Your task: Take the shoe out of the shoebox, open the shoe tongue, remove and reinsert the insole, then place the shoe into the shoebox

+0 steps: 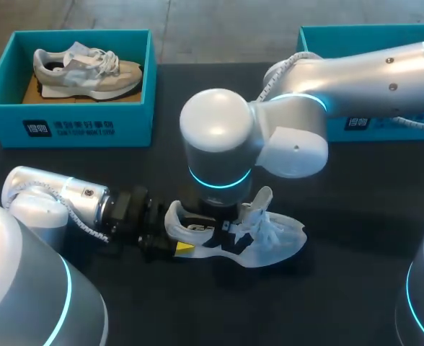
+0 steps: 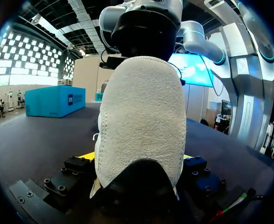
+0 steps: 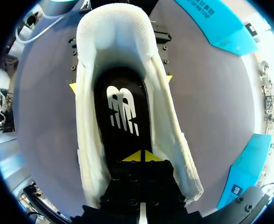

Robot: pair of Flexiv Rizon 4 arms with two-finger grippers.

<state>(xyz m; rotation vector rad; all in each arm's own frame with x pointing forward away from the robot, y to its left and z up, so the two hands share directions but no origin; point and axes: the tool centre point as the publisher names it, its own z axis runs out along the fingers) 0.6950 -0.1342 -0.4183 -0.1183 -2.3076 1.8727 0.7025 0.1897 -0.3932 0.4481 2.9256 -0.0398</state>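
Clamping shoe (image 1: pixel 273 241) heel, left end effector (image 2: pixel 137 157) level; right end effector (image 3: pixel 140 156) upright inside, closed over insole (image 3: pixel 120 112)

We take this for a robotics lab: our silver left arm (image 1: pixel 60 198) and right arm (image 1: pixel 356 76), ringed in blue light, hang over a dark table (image 1: pixel 356 216); at its far edge stand a teal shoebox (image 1: pixel 68 126) and a second shoebox (image 1: pixel 342 40).

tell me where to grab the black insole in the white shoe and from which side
Probably the heel end of the black flat insole, coming from straight above through the open mouth of the white mesh shoe. The shoe sits upright with the left gripper clamped on its heel. The insole lies flat inside, and the side walls block any sideways approach.
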